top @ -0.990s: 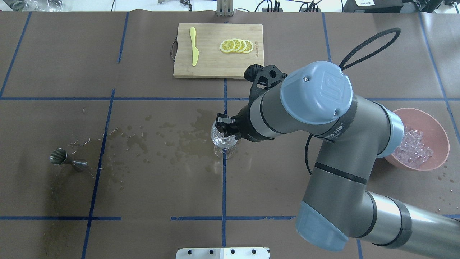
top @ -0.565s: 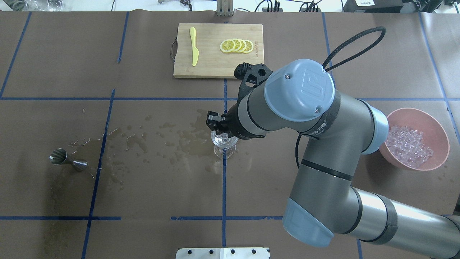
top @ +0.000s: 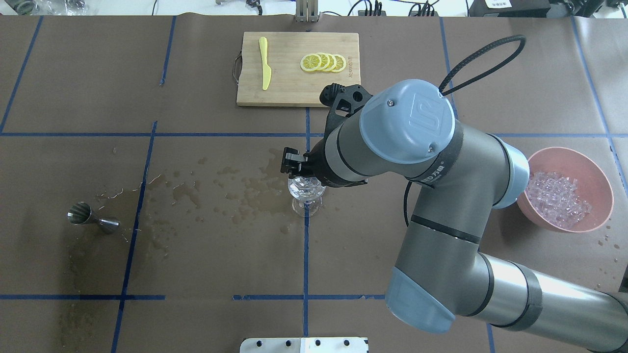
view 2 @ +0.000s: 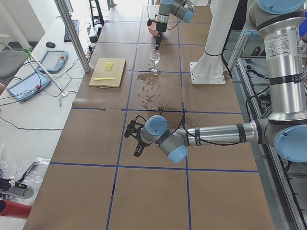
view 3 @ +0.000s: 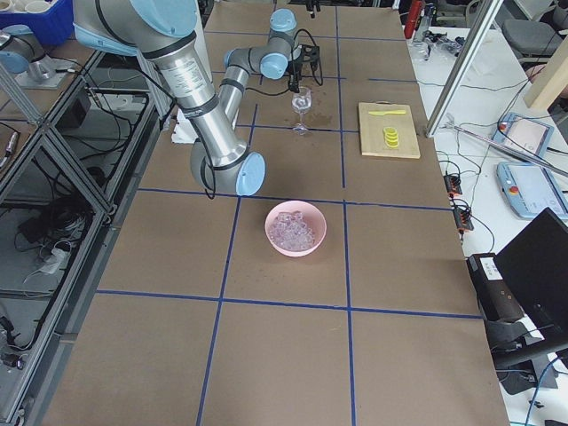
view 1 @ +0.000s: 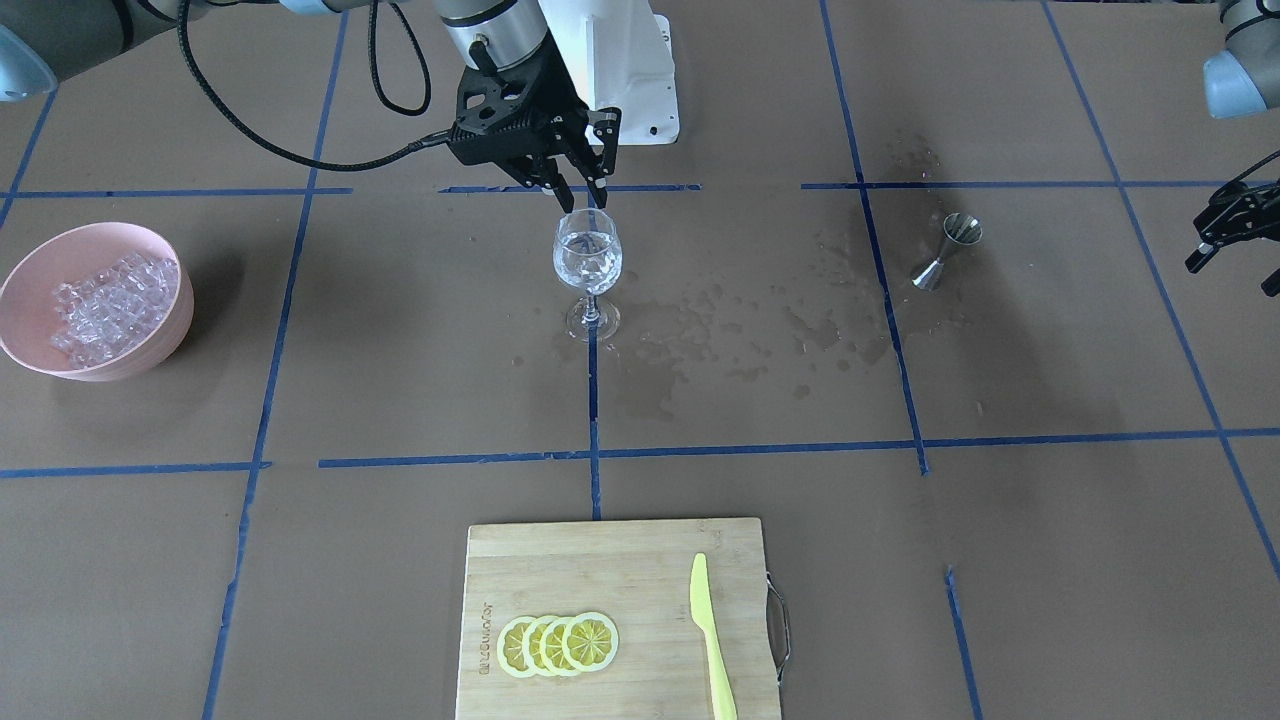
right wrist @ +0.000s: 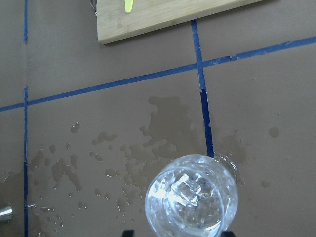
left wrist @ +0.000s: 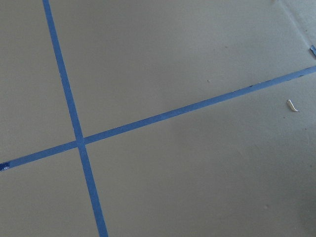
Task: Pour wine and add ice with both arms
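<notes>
Ice (right wrist: 190, 195) lies piled in the wine glass (view 1: 588, 260) at the table's middle, clear cubes in a little colourless wine (view 1: 587, 278), with the glass upright on a blue tape line. Just above its rim hangs the right gripper (view 1: 580, 197), fingers apart and nothing between them. A second ago it sat squarely over the glass and has since opened its fingers further there, so I'd judge that load of cubes delivered. More cubes wait in the pink bowl (top: 601, 179) at three o'clock, the steel jigger (top: 93, 219) lies at nine, and the cutting board (top: 294, 90) at twelve. The left gripper (view 1: 1235, 235) is parked far off; its fingers are wide open. The joint cap (top: 409, 120) reads "UR"; the board's stamp is illegible.
</notes>
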### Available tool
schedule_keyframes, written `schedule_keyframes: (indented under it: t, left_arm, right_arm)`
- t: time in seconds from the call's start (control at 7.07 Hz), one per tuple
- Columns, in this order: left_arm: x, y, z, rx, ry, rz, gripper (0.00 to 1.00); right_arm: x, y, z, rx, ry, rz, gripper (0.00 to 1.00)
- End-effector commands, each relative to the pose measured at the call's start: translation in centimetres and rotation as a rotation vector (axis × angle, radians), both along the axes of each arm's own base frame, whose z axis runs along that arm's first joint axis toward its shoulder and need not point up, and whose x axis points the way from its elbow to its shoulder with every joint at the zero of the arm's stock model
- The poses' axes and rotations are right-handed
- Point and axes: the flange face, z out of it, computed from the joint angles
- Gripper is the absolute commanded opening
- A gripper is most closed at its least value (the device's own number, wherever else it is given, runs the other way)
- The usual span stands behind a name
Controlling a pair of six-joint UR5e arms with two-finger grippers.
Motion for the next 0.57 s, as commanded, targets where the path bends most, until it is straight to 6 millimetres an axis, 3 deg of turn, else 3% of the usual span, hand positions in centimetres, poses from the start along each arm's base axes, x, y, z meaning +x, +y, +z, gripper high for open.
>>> schedule_keyframes:
  t: [0.0, 0.28, 0.42]
  left_arm:
    - [0.0, -0.2, 0.2, 0.006, -0.008, 0.002, 1.00]
    - [-0.7, -0.9, 1.1, 0.100, -0.133, 0.014, 1.00]
    - [-0.7, -1.1, 1.5, 0.052, -0.145, 0.020, 1.00]
  right_arm:
    - [5.9, -1.2, 4.0, -0.019, 0.014, 0.035, 1.00]
    - [14.4, -6.3, 12.1, 0.008, 0.110, -0.016, 1.00]
    - [19.0, -8.0, 17.3, 0.041, 0.185, -0.037, 1.00]
